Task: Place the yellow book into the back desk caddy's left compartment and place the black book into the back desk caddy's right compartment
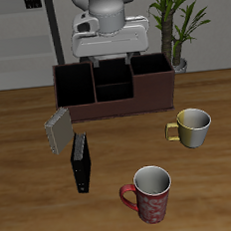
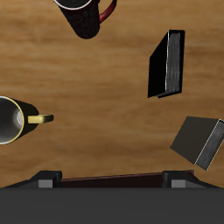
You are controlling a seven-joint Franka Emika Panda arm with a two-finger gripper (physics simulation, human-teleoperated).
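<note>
The back desk caddy is a long reddish-brown box with four black-lined sections, all of them showing empty. In front of one end, the yellow book, greyish-beige, stands tilted on the table. The black book stands on edge just nearer the table's front. My gripper hangs open above the caddy's middle and holds nothing. Its fingertips stand wide apart, with the caddy's front wall showing between them.
A pale yellow mug stands in front of the caddy's other end. A red mug is near the table's front edge. A potted plant stands behind the caddy.
</note>
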